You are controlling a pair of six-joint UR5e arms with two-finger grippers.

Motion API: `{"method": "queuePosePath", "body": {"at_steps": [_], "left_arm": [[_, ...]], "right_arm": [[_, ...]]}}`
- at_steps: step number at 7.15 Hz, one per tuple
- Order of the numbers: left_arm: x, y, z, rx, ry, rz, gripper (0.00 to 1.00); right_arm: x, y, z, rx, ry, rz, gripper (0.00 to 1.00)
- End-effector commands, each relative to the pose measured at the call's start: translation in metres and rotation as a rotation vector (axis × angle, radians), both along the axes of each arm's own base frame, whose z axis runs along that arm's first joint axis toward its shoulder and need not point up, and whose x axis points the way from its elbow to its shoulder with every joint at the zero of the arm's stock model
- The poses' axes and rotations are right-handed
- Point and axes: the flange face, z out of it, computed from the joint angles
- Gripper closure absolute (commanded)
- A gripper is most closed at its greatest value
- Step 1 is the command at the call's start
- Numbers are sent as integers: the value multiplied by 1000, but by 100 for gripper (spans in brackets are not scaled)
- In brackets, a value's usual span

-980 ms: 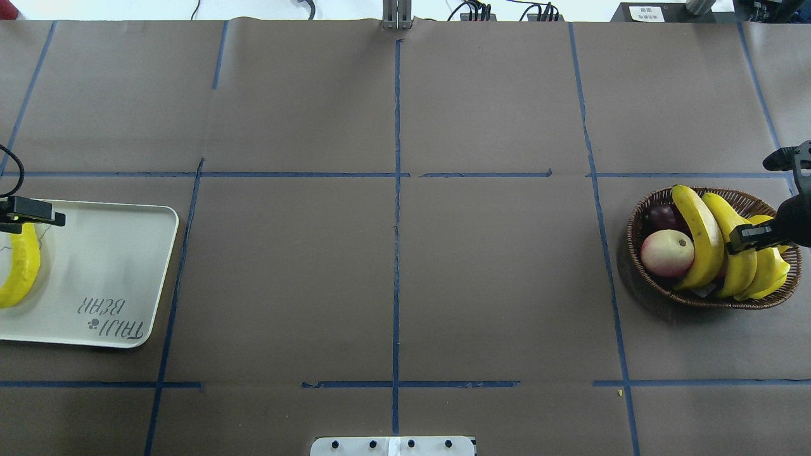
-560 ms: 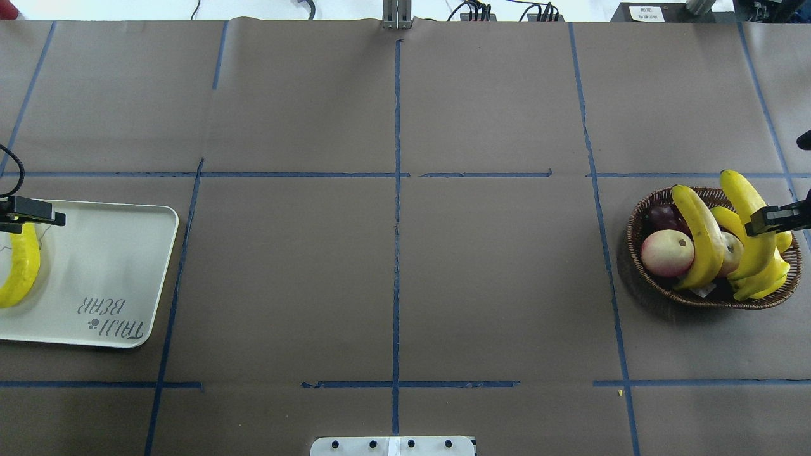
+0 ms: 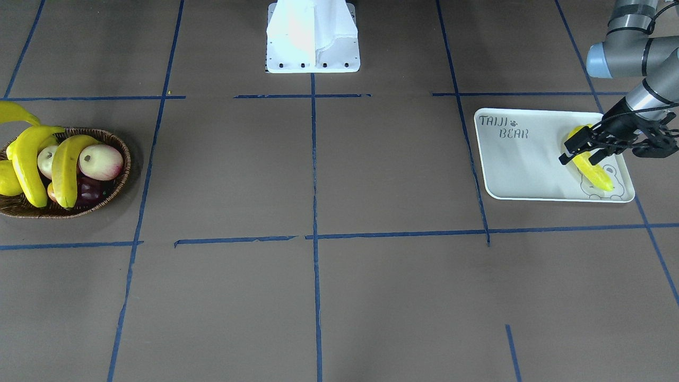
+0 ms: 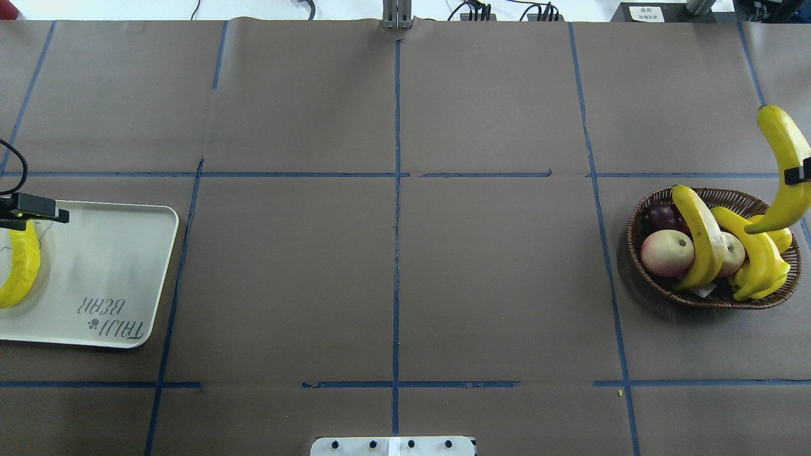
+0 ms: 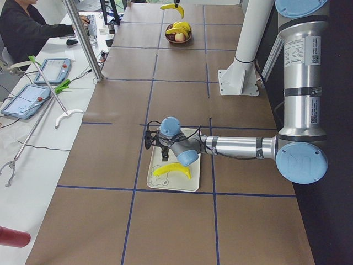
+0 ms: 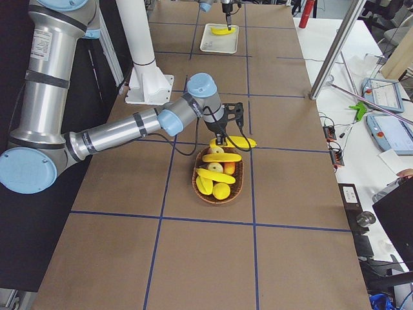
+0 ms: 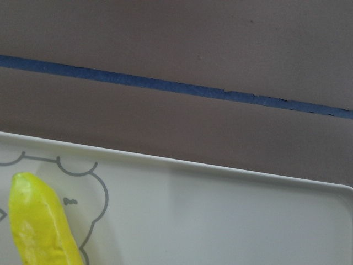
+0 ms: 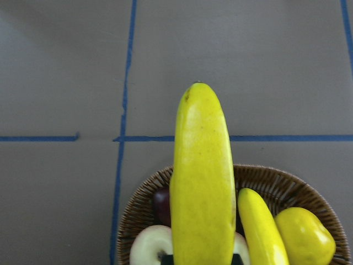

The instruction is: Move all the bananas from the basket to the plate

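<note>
My right gripper (image 6: 222, 137) is shut on a long yellow banana (image 4: 785, 171) and holds it in the air above the far side of the wicker basket (image 4: 713, 299). Two more bananas (image 4: 700, 234) (image 4: 757, 253) lie across the other fruit in the basket. In the right wrist view the held banana (image 8: 201, 182) stands over the basket rim (image 8: 138, 204). On the far side of the table my left gripper (image 3: 581, 148) hangs open just above a banana (image 3: 597, 172) that lies on the white plate (image 3: 522, 159).
A pink-white round fruit (image 4: 666, 252), a dark purple fruit (image 4: 662, 216) and a stubby yellow fruit (image 4: 779, 239) share the basket. The robot's white base (image 3: 313, 37) stands at mid-table. A person (image 5: 22, 27) sits at a side desk with tablets.
My right gripper has lifted one banana up out of the basket and away toward the table's far right. The left gripper has stayed over the plate, almost still.
</note>
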Motion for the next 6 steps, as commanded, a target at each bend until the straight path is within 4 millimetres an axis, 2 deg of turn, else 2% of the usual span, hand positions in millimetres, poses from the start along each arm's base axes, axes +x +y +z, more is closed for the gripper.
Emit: {"method": "queuePosePath", "body": {"at_steps": [1, 2, 3, 4, 5, 6], "left_arm": [[12, -21, -44, -83, 93, -97, 1], [16, -27, -74, -121, 163, -148, 1], [19, -32, -104, -96, 260, -173, 1], [31, -51, -146, -126, 345, -204, 1], [87, -56, -203, -202, 435, -161, 1], [140, -52, -251, -273, 502, -110, 1]], "right_arm": [[-108, -43, -109, -130, -202, 73, 100], [-166, -34, -159, -190, -280, 108, 100], [-226, -11, -204, -195, -344, 141, 99], [-288, 30, -221, -165, -373, 130, 99], [-348, 81, -238, -97, -400, 122, 99], [-382, 114, -242, -41, -387, 147, 100]]}}
